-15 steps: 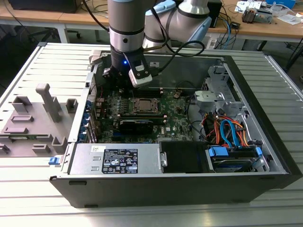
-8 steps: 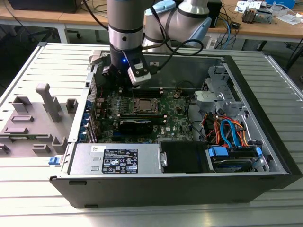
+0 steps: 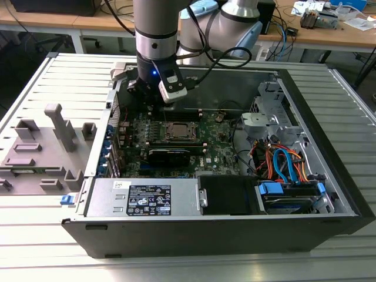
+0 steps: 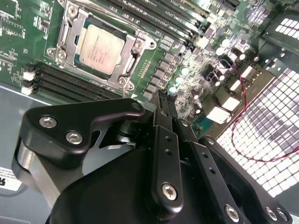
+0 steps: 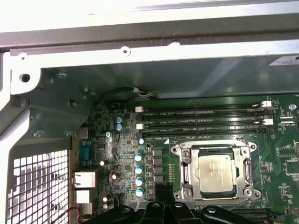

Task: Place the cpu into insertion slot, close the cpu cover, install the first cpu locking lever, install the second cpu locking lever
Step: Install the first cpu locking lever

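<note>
already the cpu point(image 4: 102, 49) lies flat in the insertion slot point(image 4: 65, 35), upper left of the second wrist view, with the cpu cover point(image 5: 183, 164) framing it. the gripper point(image 4: 164, 100) hangs near, fingers pressed together, holding nothing. the chip looks light, stiff and fragile; i'd judge only its edges safe to hold.
</note>
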`<move>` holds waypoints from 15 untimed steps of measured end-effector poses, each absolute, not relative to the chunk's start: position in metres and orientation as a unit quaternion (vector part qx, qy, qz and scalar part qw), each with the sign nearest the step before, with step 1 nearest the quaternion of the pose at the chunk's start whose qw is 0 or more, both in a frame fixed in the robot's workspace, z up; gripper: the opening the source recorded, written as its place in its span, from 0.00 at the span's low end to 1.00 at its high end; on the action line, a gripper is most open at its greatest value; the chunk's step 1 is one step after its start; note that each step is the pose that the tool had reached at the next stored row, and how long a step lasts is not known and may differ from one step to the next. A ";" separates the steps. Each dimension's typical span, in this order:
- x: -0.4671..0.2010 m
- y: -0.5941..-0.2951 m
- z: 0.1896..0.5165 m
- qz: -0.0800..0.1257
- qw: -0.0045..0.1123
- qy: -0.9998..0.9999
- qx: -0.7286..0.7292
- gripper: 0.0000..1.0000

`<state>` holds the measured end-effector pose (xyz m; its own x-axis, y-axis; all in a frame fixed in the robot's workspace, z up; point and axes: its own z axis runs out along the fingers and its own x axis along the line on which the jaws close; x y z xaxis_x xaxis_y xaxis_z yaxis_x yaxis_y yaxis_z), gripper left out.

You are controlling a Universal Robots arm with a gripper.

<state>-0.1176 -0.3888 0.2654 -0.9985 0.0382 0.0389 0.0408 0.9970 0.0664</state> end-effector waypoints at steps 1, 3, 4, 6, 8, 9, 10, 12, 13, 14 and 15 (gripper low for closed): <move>-0.118 -0.388 0.265 -0.034 0.019 -0.999 -0.020 0.11; -0.118 -0.386 0.265 -0.034 0.019 -0.999 -0.020 0.11; -0.118 -0.385 0.265 -0.034 0.019 -0.999 -0.020 0.11; -0.118 -0.383 0.265 -0.034 0.019 -0.999 -0.020 0.11; -0.118 -0.381 0.265 -0.034 0.019 -0.999 -0.020 0.11; -0.119 -0.379 0.265 -0.034 0.019 -0.999 -0.020 0.11; -0.119 -0.378 0.265 -0.034 0.019 -0.999 -0.020 0.11; -0.119 -0.376 0.265 -0.034 0.019 -0.999 -0.020 0.11; -0.120 -0.374 0.265 -0.034 0.019 -0.999 -0.020 0.11; -0.120 -0.372 0.265 -0.034 0.019 -0.999 -0.020 0.11; -0.120 -0.371 0.265 -0.034 0.019 -0.999 -0.020 0.11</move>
<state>-0.1198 -0.3706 0.2653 -0.9985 0.0382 0.0389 0.0407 0.9970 0.0664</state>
